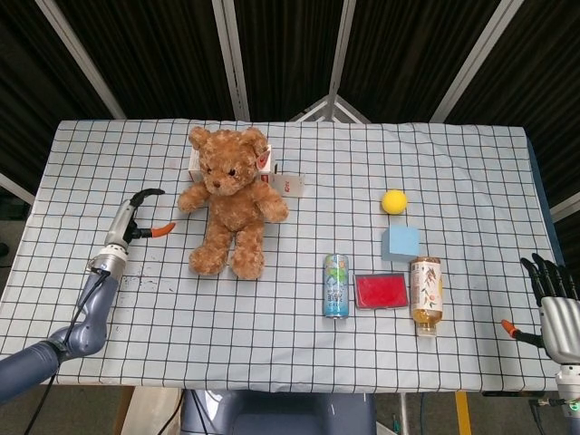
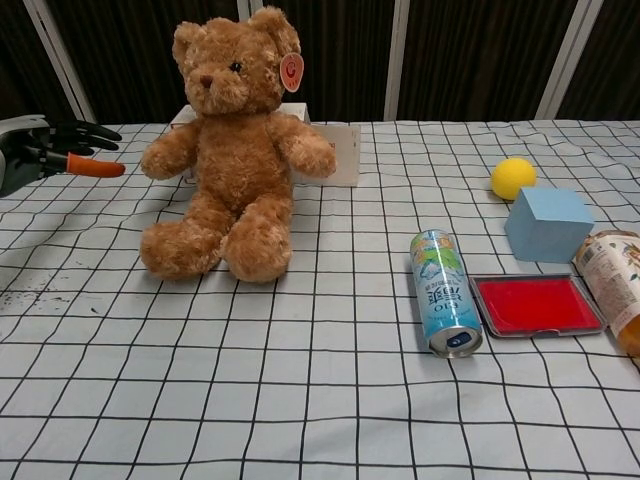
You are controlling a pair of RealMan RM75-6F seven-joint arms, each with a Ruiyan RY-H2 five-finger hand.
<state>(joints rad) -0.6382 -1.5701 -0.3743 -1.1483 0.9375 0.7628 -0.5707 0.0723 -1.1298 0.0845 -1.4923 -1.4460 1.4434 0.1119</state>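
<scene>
The plush brown teddy bear [image 1: 231,201] sits upright on the far left of the checked cloth [image 1: 272,335], and your left hand [image 1: 134,219] hovers just left of it, dark fingers spread and holding nothing. Your right hand [image 1: 555,306] hangs off the table's near right edge with its fingers apart, well away from the smooth bottle [image 1: 425,294] lying there.

The table [image 1: 471,163] is covered by a white cloth printed with a black grid; the cloth lies mostly flat, with slight wrinkles near the far edge and a patch of small dark specks toward the near left side; behind the table hangs a dark, ribbed backdrop [image 1: 163,63], almost black; pale metal struts [image 1: 231,59] slant across it, and in the chest view they stand as light bars against the dark; below the near edge a strip of floor [image 1: 507,412] shows, with a yellow line; the light is even and soft.
</scene>
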